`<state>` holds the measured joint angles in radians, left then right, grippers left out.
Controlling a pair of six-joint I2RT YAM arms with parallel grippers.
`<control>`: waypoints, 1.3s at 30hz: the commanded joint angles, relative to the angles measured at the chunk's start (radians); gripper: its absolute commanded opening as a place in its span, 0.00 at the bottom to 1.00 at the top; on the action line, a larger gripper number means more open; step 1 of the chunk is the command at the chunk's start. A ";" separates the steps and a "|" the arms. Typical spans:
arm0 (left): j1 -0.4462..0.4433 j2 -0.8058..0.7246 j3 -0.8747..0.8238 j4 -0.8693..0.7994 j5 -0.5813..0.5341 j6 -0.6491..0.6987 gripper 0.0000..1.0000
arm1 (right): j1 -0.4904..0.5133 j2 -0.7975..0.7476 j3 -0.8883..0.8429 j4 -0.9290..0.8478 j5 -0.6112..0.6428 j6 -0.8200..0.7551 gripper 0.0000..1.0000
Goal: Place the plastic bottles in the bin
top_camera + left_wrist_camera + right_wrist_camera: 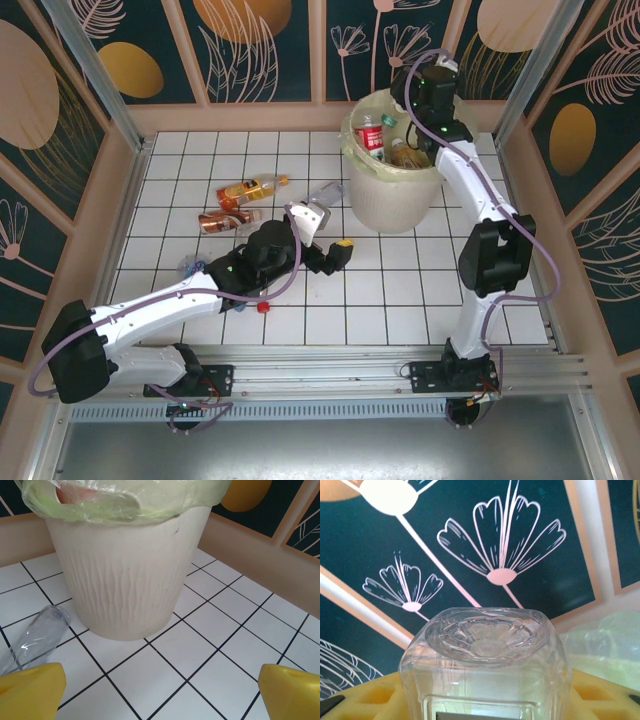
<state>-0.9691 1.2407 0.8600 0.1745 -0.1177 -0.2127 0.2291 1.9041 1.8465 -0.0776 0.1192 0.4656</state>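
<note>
Clear bottle pinched in right pincer, bin beneath; centre over mouth before letting go; left pincer wide, empty

We look down from high at the near edge over the whole surface. Our left wrist view sits low beside the bin, also seen from above; the right faces the painted wall past a clear bottle close up.

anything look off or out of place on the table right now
An orange-labelled bottle and a reddish bottle lie on their sides on the tiles left of the bin, and a clear bottle lies close beside its base. Nothing looks spilled.
</note>
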 commanded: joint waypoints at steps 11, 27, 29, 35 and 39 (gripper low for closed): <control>-0.002 0.011 -0.004 -0.001 -0.020 0.019 0.99 | 0.009 0.020 0.055 -0.131 -0.063 -0.079 0.67; 0.006 0.032 0.034 -0.054 -0.043 0.028 0.99 | -0.005 -0.080 0.060 -0.196 0.015 -0.152 0.79; 0.021 0.035 0.040 -0.066 -0.026 0.030 0.99 | -0.007 -0.116 0.022 -0.176 -0.007 -0.173 0.79; 0.112 0.040 0.024 -0.081 0.065 0.056 0.99 | -0.007 -0.291 -0.177 -0.090 -0.099 -0.243 0.79; 0.158 0.081 0.041 -0.138 0.114 0.134 0.99 | -0.007 -0.442 -0.354 -0.047 -0.174 -0.278 0.80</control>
<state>-0.8333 1.2873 0.8680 0.0921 -0.0650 -0.1528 0.2260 1.5486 1.5814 -0.1848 0.0227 0.2409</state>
